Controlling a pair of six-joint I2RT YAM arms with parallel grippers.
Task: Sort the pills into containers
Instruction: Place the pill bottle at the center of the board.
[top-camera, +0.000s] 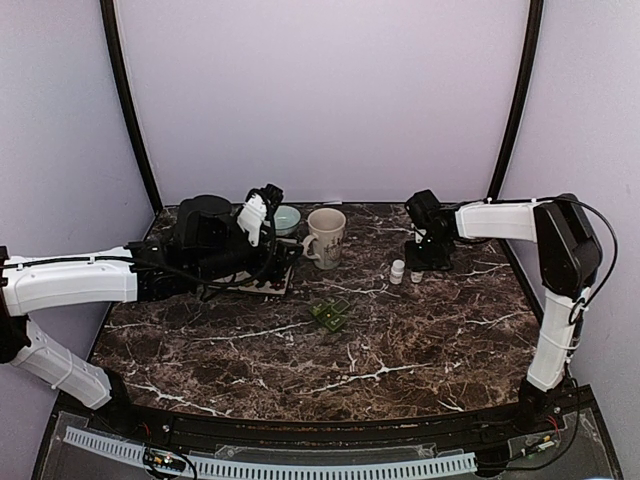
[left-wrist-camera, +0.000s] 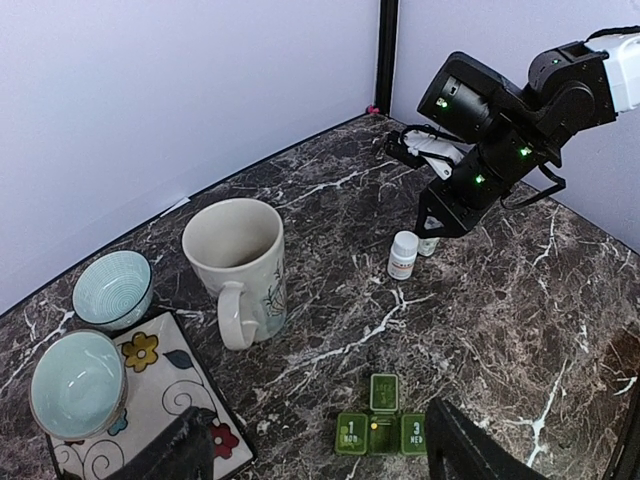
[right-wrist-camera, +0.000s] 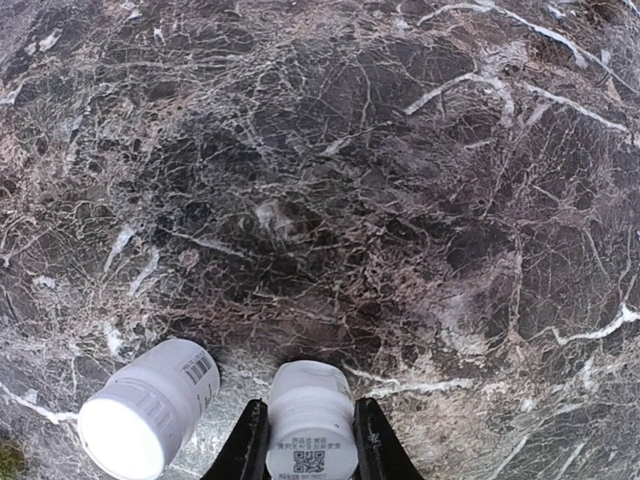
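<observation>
Spillage seems the concern: my right end effector (right-wrist-camera: 307, 450) clasps one pill bottle (right-wrist-camera: 310, 415) upright on the tabletop (right-wrist-camera: 350, 200), just beside its twin (right-wrist-camera: 145, 415), while my left end effector (left-wrist-camera: 315, 440) hovers wide open near the plate (left-wrist-camera: 165, 390).

The top camera sits high behind the arm bases (top-camera: 530, 400), looking down and forward over the whole worktop (top-camera: 400, 350) from afar. The left wrist camera hangs left of the mug (left-wrist-camera: 240, 265), facing obliquely across it to two bottles (left-wrist-camera: 403, 255) right of the mug. The right wrist camera looks nearly straight down, very close on those two, with the bottle (right-wrist-camera: 310, 430) farther from the mug at its bottom edge. All three views share them.
</observation>
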